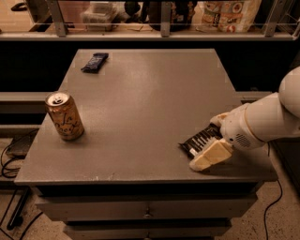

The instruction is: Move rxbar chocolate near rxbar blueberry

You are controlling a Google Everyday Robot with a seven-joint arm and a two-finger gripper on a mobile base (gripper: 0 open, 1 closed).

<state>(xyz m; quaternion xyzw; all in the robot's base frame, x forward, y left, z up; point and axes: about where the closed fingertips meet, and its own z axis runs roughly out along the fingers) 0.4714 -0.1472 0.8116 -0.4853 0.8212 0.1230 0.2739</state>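
Note:
The rxbar chocolate [199, 140], a black wrapper with white stripes, lies near the table's front right corner, partly covered by my gripper. My gripper [213, 143] is down over its right end, with one pale finger [210, 156] in front of the bar and another [219, 118] behind it. The rxbar blueberry [94, 62], a dark navy wrapper, lies flat at the far left of the table, well away from the gripper.
A tan drink can [64, 116] stands upright at the front left. The grey table [145, 93] has drawers below its front edge. A shelf rail with bags and boxes [225, 14] runs behind the table. Cables lie on the floor at left.

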